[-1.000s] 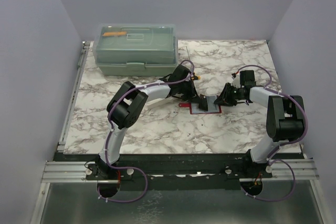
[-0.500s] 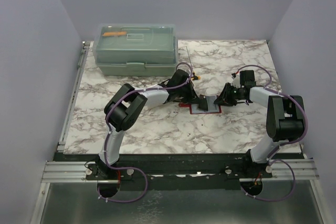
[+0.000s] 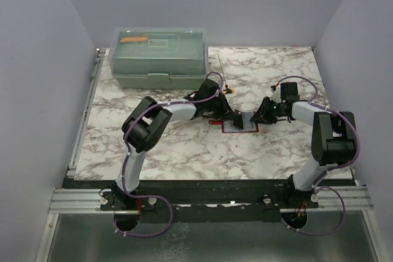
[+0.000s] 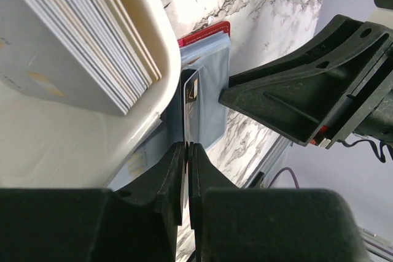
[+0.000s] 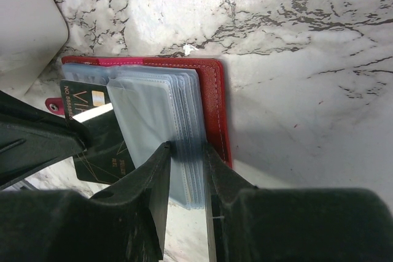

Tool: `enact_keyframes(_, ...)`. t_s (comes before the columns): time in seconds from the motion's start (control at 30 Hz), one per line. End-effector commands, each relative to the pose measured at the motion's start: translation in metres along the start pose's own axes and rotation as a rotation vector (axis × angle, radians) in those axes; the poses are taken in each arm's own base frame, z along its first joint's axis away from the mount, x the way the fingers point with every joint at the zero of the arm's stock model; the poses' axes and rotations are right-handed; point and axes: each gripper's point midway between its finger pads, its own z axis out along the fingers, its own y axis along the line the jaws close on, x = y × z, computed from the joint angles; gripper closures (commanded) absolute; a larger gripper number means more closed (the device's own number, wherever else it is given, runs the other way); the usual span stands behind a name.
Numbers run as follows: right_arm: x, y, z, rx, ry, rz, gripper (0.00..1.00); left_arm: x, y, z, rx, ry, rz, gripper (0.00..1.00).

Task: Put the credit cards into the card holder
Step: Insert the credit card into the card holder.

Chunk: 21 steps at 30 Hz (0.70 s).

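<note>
Both arms meet at mid-table over the red holder, which lies open on the marble between them. Your right gripper is clamped from the right on the bundle of clear sleeves, pinning it. Your left gripper reaches in from the left. Its fingers are almost together, with the near edge of a dark card in the slit between them. You cannot tell whether they bite on it or merely flank it. The card lies over the holder's left half. Its long axis runs front to back alongside the sleeves, and its leading edge is at their left margin, seemingly just under the top one. The pocket therefore lies to the card's right and alongside it, and the left arm is the nearer one. The next move looks like a push rightward across that axis while the right grip steadies the bundle. The other cards sit stacked in the white tray just left of the holder.
</note>
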Motion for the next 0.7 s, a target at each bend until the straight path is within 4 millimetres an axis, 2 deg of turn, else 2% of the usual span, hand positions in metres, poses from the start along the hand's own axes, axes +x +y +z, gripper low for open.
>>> enact_keyframes(0.0,0.026,-0.012,0.007,0.034,0.078,0.011,0.74,0.003,0.001,0.008,0.005,0.023,0.003,0.84)
enact_keyframes(0.07,0.025,-0.012,0.007,0.033,0.077,0.01,0.74,0.002,0.002,0.009,-0.008,0.025,0.013,0.86)
enact_keyframes(0.2,0.026,-0.012,0.008,0.037,0.078,0.012,0.74,-0.004,0.006,0.005,-0.037,-0.019,0.027,1.0)
enact_keyframes(0.5,0.028,-0.013,0.009,0.033,0.083,0.017,0.74,-0.02,0.02,-0.01,-0.106,-0.178,0.035,1.0)
enact_keyframes(0.67,0.027,-0.012,0.008,0.029,0.081,0.015,0.74,-0.02,0.017,-0.002,-0.071,-0.171,0.017,1.0)
